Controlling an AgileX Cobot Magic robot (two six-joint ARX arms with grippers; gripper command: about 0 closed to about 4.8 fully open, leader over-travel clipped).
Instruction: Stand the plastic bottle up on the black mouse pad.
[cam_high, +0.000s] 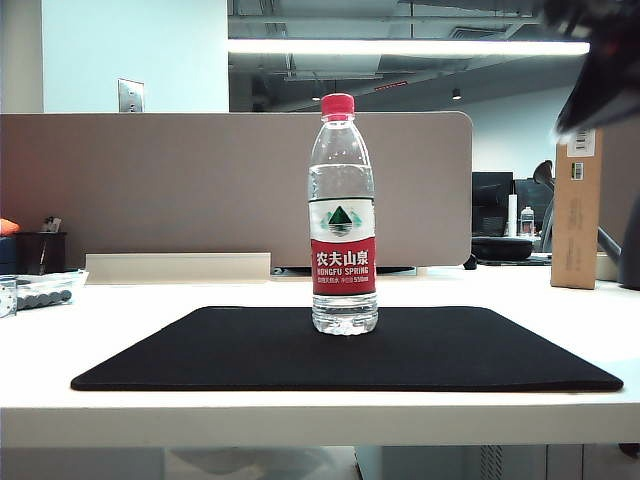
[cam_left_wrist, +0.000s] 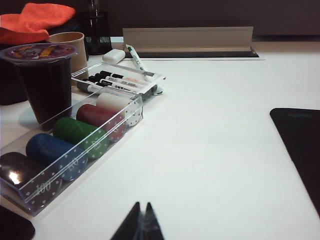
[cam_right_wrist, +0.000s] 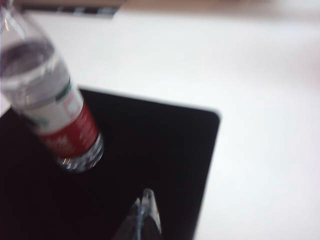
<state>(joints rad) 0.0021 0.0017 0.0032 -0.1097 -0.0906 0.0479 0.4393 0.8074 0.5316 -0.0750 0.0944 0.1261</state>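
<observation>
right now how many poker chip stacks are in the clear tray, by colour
In the clear tray, left wrist view:
white chips: 1
red chips: 1
green chips: 1
blue chips: 1
black chips: 1
total: 5

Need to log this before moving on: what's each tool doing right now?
Left tool: shut, empty, low over the white table.
Right tool: shut, empty, above the black mouse pad, clear of the upright plastic bottle.
</observation>
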